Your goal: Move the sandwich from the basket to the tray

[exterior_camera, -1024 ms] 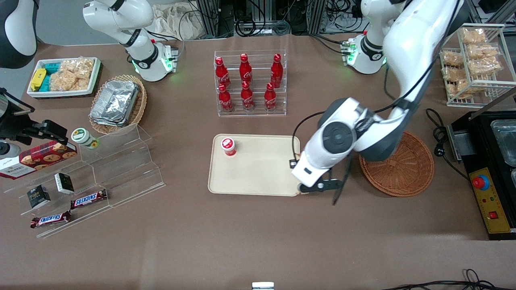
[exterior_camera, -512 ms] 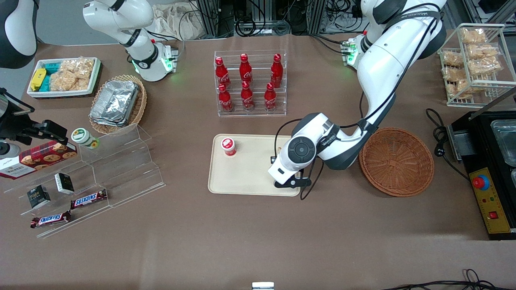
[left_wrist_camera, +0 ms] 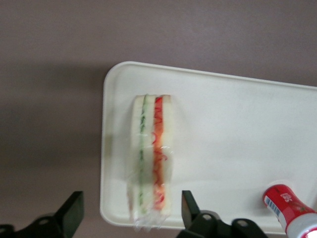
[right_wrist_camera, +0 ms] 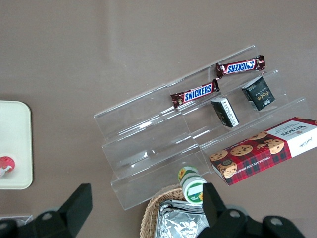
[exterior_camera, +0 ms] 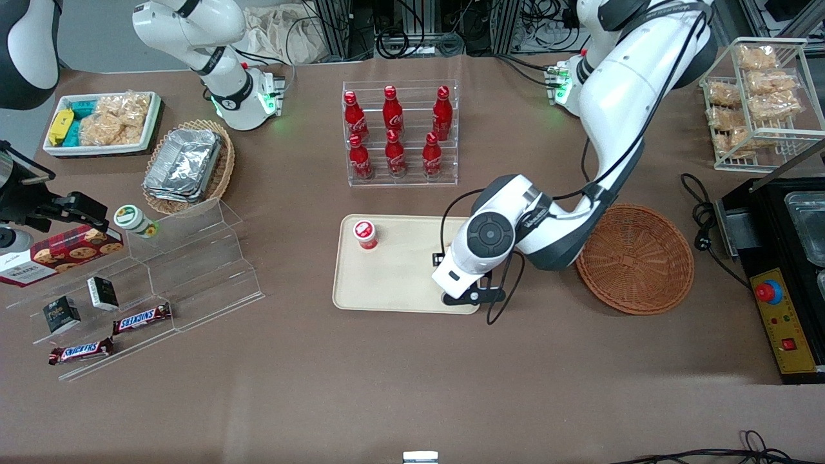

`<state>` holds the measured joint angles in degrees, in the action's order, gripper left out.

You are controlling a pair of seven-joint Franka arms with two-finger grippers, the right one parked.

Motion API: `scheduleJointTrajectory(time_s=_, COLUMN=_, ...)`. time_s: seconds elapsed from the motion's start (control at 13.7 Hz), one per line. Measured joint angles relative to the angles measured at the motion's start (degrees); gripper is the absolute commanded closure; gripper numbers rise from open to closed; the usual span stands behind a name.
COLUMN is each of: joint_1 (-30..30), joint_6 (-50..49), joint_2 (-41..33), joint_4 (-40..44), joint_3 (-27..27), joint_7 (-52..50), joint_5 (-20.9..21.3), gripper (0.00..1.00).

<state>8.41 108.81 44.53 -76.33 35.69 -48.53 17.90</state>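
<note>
The gripper [left_wrist_camera: 129, 218] hangs spread wide above the sandwich [left_wrist_camera: 151, 158], touching nothing. The wrapped sandwich lies on the tray [left_wrist_camera: 228, 139] near a red-capped bottle [left_wrist_camera: 290, 208] whose label is unreadable

SNICKERS: two bars [right_wrist_camera: 194, 92] | WALKERS: cookie box [right_wrist_camera: 265, 155] | Coca-Cola script: red bottles [exterior_camera: 394, 153]

arm: we see glossy white shells with dark grey joint bands | wrist: round dark grey cap, small lettering on band | cable: thin black, looping beside wrist | base: green light, on desk | hand [exterior_camera: 472, 298]: black, fingers [left_wrist_camera: 72, 210] parted above tray [exterior_camera: 393, 293]
</note>
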Motion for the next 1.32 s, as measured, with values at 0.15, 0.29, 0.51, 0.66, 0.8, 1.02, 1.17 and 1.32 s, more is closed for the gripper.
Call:
scheduleJointTrajectory(time_s=0.15, joint_1=-3.5, joint_6=-5.0, joint_2=-4.6, joint_4=0.6, joint_3=0.2, joint_7=0.0, joint_5=0.0, gripper=0.00)
scheduleJointTrajectory(time_s=0.29, joint_1=-7.4, joint_6=-9.0, joint_2=-10.8, joint_4=0.5, joint_3=0.2, joint_7=0.2, joint_5=-1.5, gripper=0.01)
scheduleJointTrajectory(time_s=0.51, joint_1=-10.8, joint_6=-10.2, joint_2=-19.9, joint_4=-5.2, joint_3=-2.2, joint_7=1.8, joint_5=-3.6, gripper=0.02)
scheduleJointTrajectory(time_s=0.66, joint_1=-10.4, joint_6=-6.7, joint_2=-25.5, joint_4=-12.6, joint_3=-7.1, joint_7=4.9, joint_5=-6.5, gripper=0.02)
scheduleJointTrajectory(time_s=0.8, joint_1=-9.0, joint_6=-4.4, joint_2=-31.4, joint_4=-19.6, joint_3=-14.3, joint_7=12.4, joint_5=-10.4, gripper=0.02)
scheduleJointTrajectory(time_s=1.02, joint_1=-6.6, joint_6=-4.2, joint_2=-39.3, joint_4=-26.1, joint_3=-25.0, joint_7=24.9, joint_5=-14.7, gripper=0.01)
scheduleJointTrajectory(time_s=1.17, joint_1=-6.1, joint_6=-6.5, joint_2=-42.7, joint_4=-27.6, joint_3=-29.3, joint_7=31.7, joint_5=-15.5, gripper=0.01)
scheduleJointTrajectory(time_s=1.32, joint_1=-5.9, joint_6=-7.9, joint_2=-43.9, joint_4=-27.7, joint_3=-31.8, joint_7=36.0, joint_5=-15.6, gripper=0.01)
